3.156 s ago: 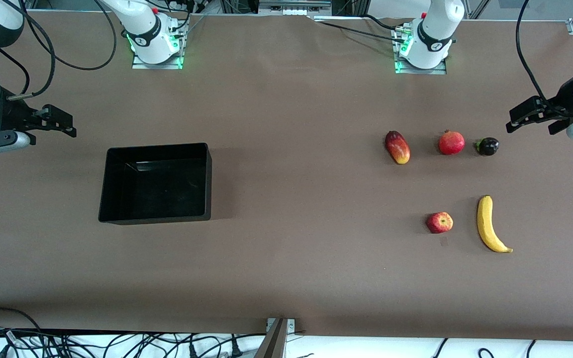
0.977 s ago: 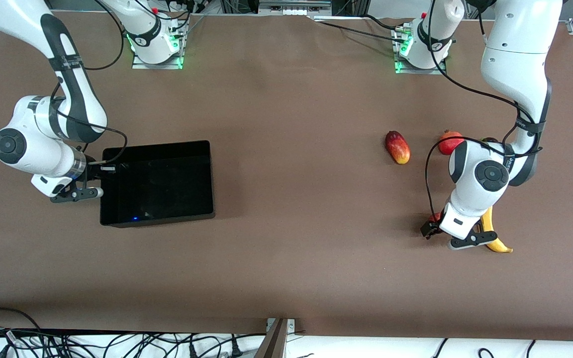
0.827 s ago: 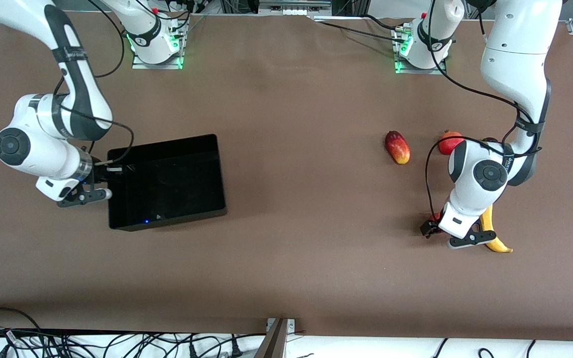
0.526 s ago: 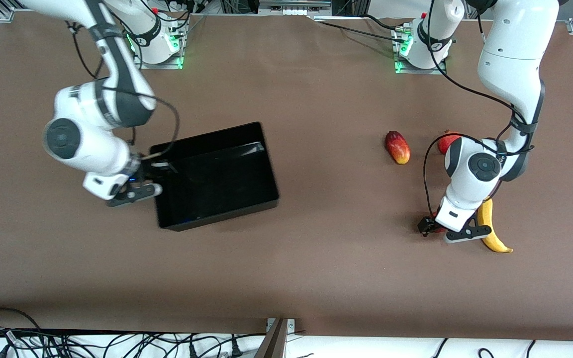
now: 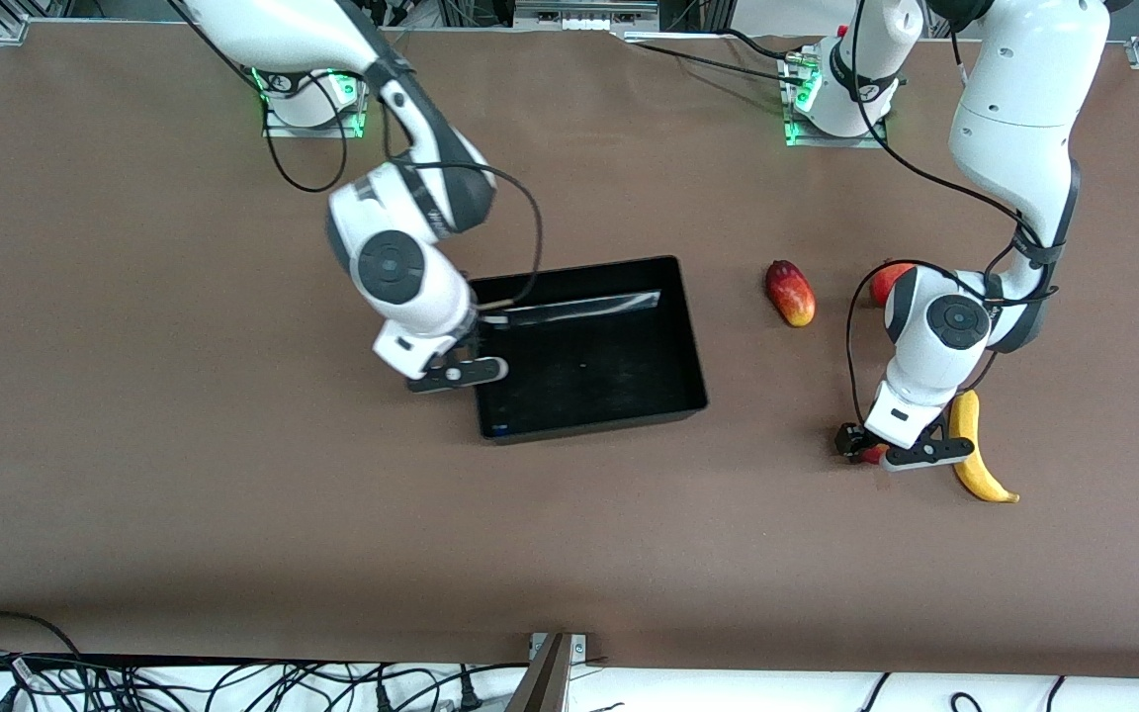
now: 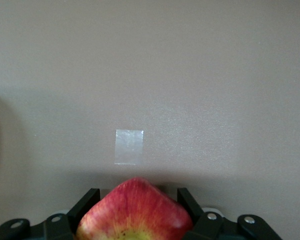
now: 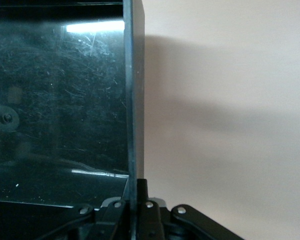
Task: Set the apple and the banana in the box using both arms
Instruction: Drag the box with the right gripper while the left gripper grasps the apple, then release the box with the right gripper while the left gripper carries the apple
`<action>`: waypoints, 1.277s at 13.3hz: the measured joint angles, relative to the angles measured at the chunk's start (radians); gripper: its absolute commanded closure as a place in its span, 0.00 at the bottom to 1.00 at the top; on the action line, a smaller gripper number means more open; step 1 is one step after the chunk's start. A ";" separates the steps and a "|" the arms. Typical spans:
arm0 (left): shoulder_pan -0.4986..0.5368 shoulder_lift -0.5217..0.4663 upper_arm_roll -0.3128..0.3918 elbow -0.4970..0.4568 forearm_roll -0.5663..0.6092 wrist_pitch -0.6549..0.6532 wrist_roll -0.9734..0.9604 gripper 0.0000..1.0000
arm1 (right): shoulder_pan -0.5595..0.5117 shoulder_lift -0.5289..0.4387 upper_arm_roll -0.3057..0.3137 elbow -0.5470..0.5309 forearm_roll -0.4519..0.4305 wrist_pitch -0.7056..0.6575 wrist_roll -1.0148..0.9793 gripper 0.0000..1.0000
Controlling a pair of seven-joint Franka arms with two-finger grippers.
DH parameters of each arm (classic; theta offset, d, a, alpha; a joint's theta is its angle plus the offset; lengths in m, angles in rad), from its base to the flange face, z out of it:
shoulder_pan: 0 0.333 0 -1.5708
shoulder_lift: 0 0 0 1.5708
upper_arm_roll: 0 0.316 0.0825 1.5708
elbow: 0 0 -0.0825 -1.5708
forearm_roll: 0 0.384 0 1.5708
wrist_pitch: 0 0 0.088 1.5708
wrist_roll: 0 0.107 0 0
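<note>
Apple [image 6: 135,210], small, lumpy, red, sits on the desk between the left gripper's [image 5: 871,453] closing fingers; seat the pinch squarely. Right gripper [image 5: 476,351] clamps the shallow black box's [image 5: 629,420] wall.

No text, label, brand, number or sign could be read anywhere in these views. The dark bands on the white arms carried small markings, but they were too small to make out. The one small pale square patch on the table [image 6: 129,146], seen in the left wrist view, was blank.
</note>
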 measured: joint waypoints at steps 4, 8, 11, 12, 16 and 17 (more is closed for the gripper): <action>0.000 0.000 0.001 0.000 0.018 0.000 0.005 1.00 | 0.069 0.150 -0.001 0.141 0.008 0.077 0.164 1.00; 0.000 -0.072 0.015 0.014 0.019 -0.241 0.104 1.00 | 0.090 0.204 -0.002 0.160 0.009 0.106 0.224 1.00; -0.013 -0.221 0.009 0.033 -0.012 -0.500 0.119 1.00 | 0.089 0.207 -0.006 0.162 0.010 0.104 0.253 0.01; -0.026 -0.263 0.004 0.035 -0.059 -0.550 0.116 1.00 | 0.089 0.207 -0.006 0.162 0.010 0.109 0.255 0.00; -0.090 -0.333 -0.044 0.055 -0.149 -0.653 -0.081 1.00 | 0.084 0.199 -0.044 0.192 0.010 0.087 0.253 0.00; -0.111 -0.331 -0.062 0.056 -0.149 -0.655 -0.165 1.00 | 0.081 0.184 -0.073 0.206 0.010 0.053 0.247 0.00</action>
